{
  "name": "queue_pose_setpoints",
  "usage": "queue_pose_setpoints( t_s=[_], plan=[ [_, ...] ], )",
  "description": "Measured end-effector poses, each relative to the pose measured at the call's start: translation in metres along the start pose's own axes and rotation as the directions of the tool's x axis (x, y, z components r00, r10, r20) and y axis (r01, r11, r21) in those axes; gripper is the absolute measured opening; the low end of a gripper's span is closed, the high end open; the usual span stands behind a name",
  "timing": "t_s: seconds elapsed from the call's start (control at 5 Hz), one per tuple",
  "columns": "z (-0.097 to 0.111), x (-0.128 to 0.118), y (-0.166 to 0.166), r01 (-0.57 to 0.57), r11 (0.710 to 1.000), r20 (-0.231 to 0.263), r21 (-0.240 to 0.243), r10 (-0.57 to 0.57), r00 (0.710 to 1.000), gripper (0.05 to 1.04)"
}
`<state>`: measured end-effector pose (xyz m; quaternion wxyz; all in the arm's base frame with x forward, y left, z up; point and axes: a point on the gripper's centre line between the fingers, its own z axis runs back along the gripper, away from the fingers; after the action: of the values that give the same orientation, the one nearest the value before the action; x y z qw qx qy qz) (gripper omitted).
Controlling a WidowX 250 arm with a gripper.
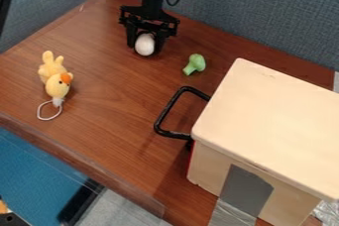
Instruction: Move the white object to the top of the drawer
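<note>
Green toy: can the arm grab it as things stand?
Probably not: the hand has the white object between its fingers, though nothing stands between it and the green toy.

I have the white object (pixel 145 44) between my fingers (pixel 130 38), near the top of the frame, left of centre: smooth, rounded like an egg, standing taller than it is wide. The drawer (pixel 271 116) takes up the lower right, a boxy unit standing upright and turned at an angle, with a flat, pale cream top, rounded corners, a dark grey patch on its near side and a black looped handle (pixel 169 109) jutting left
</note>
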<state>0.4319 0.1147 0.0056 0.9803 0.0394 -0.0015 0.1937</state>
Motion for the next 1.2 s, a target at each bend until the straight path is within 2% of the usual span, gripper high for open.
queue_pose_setpoints(
  t_s=[0.2, 0.4, 0.6, 0.8, 1.0, 1.2],
  plan=[
    [0.003, 0.002, -0.01, 0.027, 0.999, 0.02, -0.019, -0.027, 0.999, 0.618],
    [0.038, 0.0, -0.034, 0.093, 0.993, 0.063, -0.07, -0.088, 0.994, 0.618],
    [0.085, -0.011, -0.067, 0.184, 0.976, 0.121, -0.117, -0.17, 0.978, 0.618],
    [0.121, -0.035, -0.107, 0.297, 0.945, 0.181, -0.14, -0.271, 0.946, 0.618],
    [0.142, -0.068, -0.143, 0.402, 0.905, 0.207, -0.143, -0.37, 0.906, 0.618],
    [0.152, -0.104, -0.162, 0.463, 0.874, 0.217, -0.145, -0.428, 0.877, 0.618]
  ],
)
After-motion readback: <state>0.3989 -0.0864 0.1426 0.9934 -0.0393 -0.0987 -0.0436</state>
